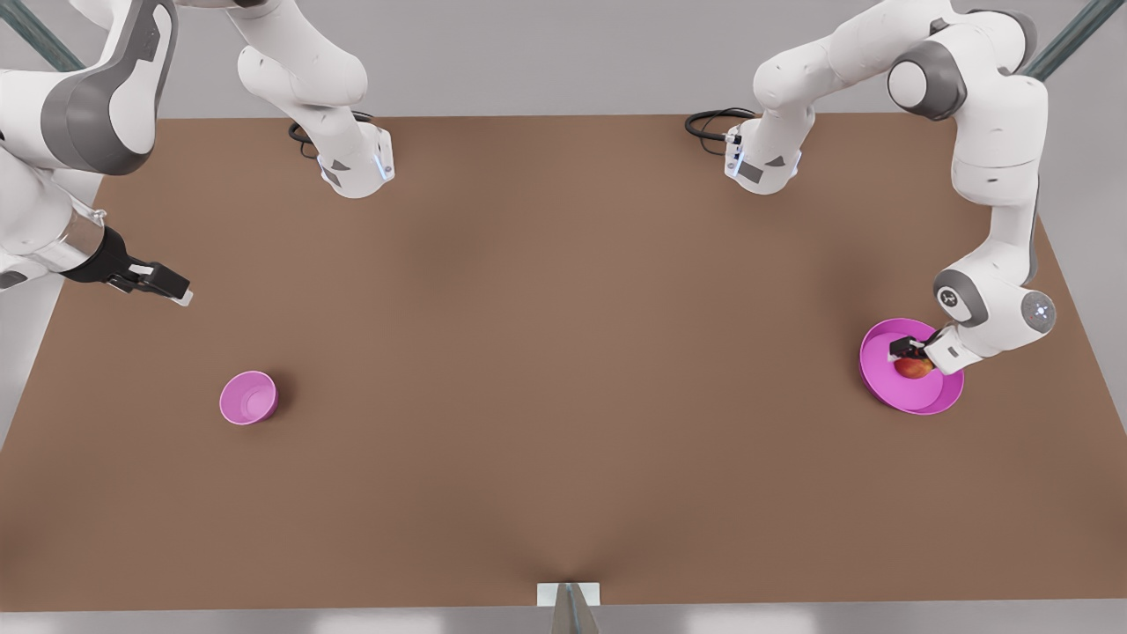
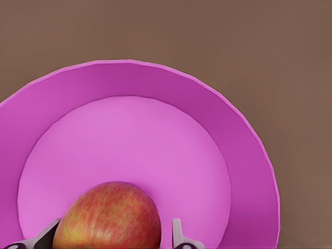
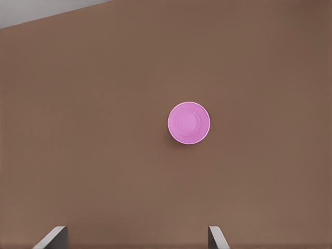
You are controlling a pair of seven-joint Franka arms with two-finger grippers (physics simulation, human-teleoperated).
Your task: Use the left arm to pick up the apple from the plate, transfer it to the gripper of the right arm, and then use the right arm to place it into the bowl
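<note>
The red and yellow apple (image 1: 914,367) (image 2: 109,218) lies on the magenta plate (image 1: 880,370) (image 2: 129,140) at the front view's right. My left gripper (image 1: 910,356) (image 2: 114,236) is lowered over the plate and open. Its fingers (image 2: 176,233) stand on either side of the apple, with a small gap showing on one side. The pink bowl (image 1: 248,398) (image 3: 189,122) stands on the table at the front view's left. My right gripper (image 1: 176,292) (image 3: 136,238) waits open and empty, high above the table and behind the bowl.
The brown table (image 1: 563,352) spans the scene. Both arm bases (image 1: 357,167) (image 1: 762,163) stand at its back edge with black cables beside them. A small white mount (image 1: 568,594) sits at the middle of the front edge.
</note>
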